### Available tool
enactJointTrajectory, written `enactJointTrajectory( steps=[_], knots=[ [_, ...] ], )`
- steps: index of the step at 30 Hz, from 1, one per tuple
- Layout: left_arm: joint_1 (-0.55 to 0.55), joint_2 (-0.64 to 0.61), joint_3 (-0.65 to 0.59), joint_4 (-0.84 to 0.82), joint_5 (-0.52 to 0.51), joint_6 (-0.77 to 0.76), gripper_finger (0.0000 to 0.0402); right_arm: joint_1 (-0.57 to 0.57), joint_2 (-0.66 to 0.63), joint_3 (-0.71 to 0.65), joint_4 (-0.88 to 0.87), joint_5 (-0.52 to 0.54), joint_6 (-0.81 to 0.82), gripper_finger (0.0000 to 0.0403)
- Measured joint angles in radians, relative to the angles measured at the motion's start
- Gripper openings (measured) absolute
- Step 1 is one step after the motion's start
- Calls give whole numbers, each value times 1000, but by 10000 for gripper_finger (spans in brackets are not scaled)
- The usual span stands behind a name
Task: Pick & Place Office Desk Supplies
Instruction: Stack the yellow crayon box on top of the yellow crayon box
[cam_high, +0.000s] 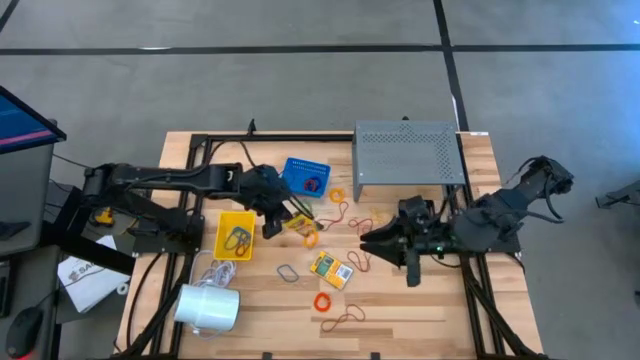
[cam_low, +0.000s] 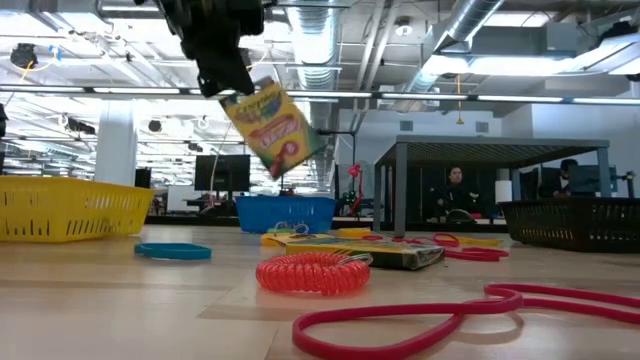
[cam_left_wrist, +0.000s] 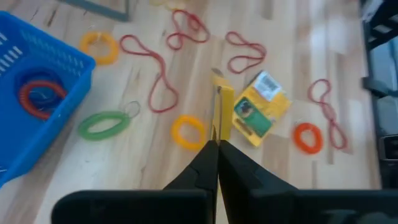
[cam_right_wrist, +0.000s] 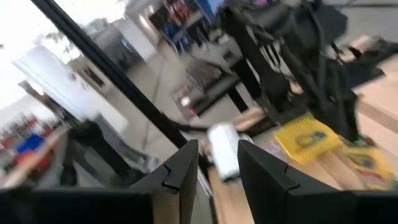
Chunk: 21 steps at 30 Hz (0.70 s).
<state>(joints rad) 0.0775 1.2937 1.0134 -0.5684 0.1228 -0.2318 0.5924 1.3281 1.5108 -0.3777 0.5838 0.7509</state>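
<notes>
Flat yellow-green cardboard crayon box (cam_low: 272, 125) is clamped edge-on in the left gripper (cam_left_wrist: 217, 144), held tilted above the slatted wood table (cam_high: 400, 310) between the blue mesh basket (cam_high: 305, 176) and yellow basket (cam_high: 236, 235). Second crayon box (cam_high: 331, 270) lies flat among coiled bands. Right gripper (cam_right_wrist: 217, 158) is hovering near the perforated shelf (cam_high: 408, 153), jaws apart, empty. The gripped edge is hidden by the fingers.

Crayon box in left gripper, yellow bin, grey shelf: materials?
Crayon box: looks like printed cardboard, thin and flat-sided, pinched by the left gripper.
Yellow bin: probably moulded plastic, lattice walls.
Grey shelf: likely painted sheet metal, matte, rows of small perforations.
</notes>
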Motion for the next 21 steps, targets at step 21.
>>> enactJointTrajectory(
  steps=[21],
  knots=[
    [-158,-242,0,267,14,-164,0,-370,72,0,-180,-464,-64,210]
  ],
)
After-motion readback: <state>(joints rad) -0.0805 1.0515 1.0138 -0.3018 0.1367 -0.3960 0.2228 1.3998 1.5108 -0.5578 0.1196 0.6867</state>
